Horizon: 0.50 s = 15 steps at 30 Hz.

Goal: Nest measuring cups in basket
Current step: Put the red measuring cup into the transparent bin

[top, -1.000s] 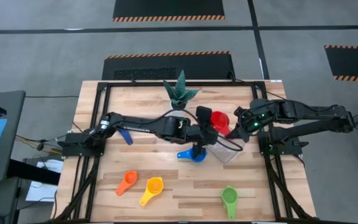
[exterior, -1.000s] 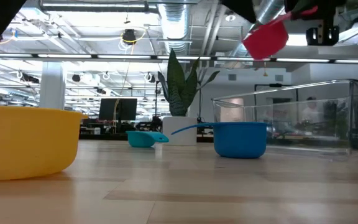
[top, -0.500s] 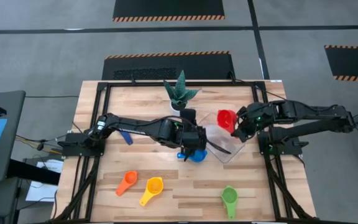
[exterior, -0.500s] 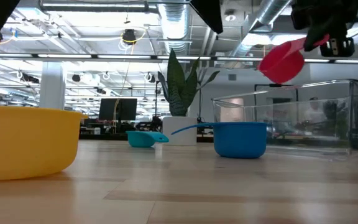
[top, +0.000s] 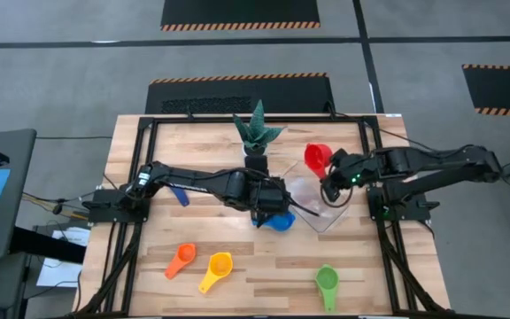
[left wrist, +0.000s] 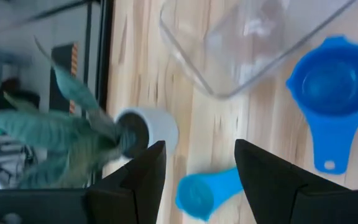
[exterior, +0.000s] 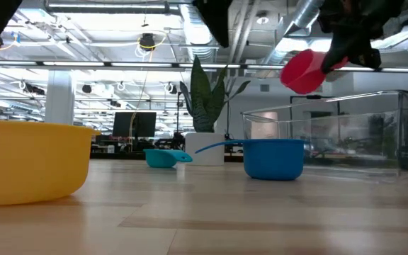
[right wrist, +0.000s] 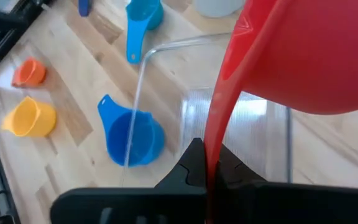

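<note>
Lowering the red cup [top: 317, 159], pinched by its handle in the right hand [top: 329, 183], tilted, toward basket [top: 312, 215]; left hand [left wrist: 194, 180] spread.

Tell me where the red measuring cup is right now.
The red measuring cup is held in the air by the right end effector, shut on its handle, above the far edge of the clear basket, right of the plant pot.
</note>
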Available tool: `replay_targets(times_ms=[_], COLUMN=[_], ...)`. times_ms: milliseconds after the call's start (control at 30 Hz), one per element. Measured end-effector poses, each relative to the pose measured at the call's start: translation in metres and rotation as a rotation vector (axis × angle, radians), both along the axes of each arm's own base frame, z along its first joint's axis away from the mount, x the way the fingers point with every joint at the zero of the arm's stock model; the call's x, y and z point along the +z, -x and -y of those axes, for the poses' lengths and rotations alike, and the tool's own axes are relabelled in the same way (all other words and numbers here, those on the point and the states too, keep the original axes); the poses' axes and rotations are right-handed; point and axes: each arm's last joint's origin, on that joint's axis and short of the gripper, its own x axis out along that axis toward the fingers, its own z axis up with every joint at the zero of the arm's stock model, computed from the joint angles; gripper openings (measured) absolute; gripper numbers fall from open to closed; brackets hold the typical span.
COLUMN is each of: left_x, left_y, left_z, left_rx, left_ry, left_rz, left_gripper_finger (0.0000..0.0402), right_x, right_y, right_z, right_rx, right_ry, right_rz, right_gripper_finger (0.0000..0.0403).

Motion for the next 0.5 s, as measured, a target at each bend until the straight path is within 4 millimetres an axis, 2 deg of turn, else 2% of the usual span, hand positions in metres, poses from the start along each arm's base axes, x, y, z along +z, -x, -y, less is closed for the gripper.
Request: replay_targets(times_ms=[233,500], left_x=[-0.002,-0.002], left_y=[0.009,0.009], left_z=[-0.002,-0.002], left_rx=[0.088,0.104], left_ry=[0.013,0.018], left_rz=[-0.046,-0.037], left_gripper_finger=[0.0185,0.0185], right_x=[-0.009,-0.021], right_y=[-0.009,-0.024], right_z=[-0.02,-0.038], right_rx=[0.087,0.129], right_ry=[-0.013,-0.035], right_rz=[-0.056,-0.086], right_gripper_finger=[0.0005,0.0005])
